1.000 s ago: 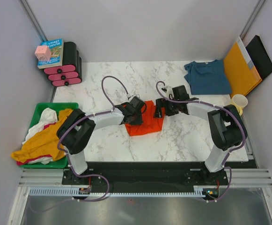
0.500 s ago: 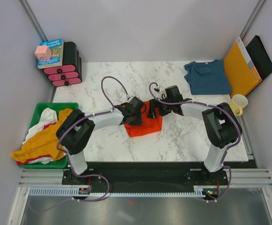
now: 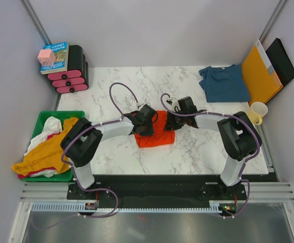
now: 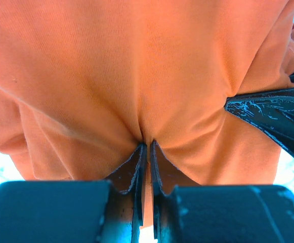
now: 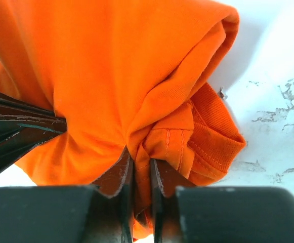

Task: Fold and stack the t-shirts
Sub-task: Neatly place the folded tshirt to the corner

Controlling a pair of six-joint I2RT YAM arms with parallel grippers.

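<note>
The orange-red t-shirt [image 3: 156, 135] lies bunched at the middle of the marble table, partly folded. My left gripper [image 3: 149, 123] is shut on a pinch of its cloth [image 4: 147, 101] at the shirt's upper left. My right gripper [image 3: 171, 121] is shut on a fold of the same shirt [image 5: 136, 91] at its upper right, close by the ribbed collar [image 5: 215, 142]. In each wrist view the other gripper's fingers dig into the cloth at the side. The dark teal-blue t-shirt [image 3: 223, 82] lies folded at the back right.
A green bin [image 3: 45, 117] at the left edge holds mustard-yellow and white garments. A book, a pink cube and a black-and-pink stack [image 3: 70, 71] stand at the back left. An orange envelope [image 3: 259, 76], a dark folder and a cream mug [image 3: 258, 110] sit at the right.
My right gripper moved left onto the orange-red shirt's right edge and closed from wide open onto a fold. The left gripper kept its hold and stayed put.
</note>
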